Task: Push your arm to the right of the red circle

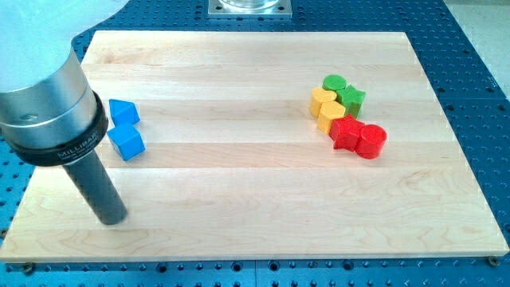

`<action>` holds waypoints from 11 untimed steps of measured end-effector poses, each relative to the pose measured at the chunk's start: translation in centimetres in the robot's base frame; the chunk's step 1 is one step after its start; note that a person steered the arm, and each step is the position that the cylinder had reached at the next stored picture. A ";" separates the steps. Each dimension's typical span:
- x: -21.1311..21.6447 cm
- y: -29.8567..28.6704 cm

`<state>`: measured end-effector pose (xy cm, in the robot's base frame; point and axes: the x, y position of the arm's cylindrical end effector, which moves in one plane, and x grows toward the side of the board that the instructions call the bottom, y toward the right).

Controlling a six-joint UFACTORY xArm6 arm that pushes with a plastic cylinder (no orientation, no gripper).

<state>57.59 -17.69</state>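
Observation:
The red circle stands right of the board's middle, at the right end of a tight cluster. A red star touches its left side. My tip rests on the board near the view's bottom left, far to the left of the red circle and below the two blue blocks. The rod rises from the tip to a large silver and black arm housing at the view's left edge.
Two yellow blocks, a green circle and a green star sit packed above the red star. A blue triangle-like block and a blue cube-like block lie at the left. The wooden board lies on a blue perforated table.

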 end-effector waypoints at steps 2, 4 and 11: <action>-1.6 0.0; -3.5 0.8; -10.6 38.3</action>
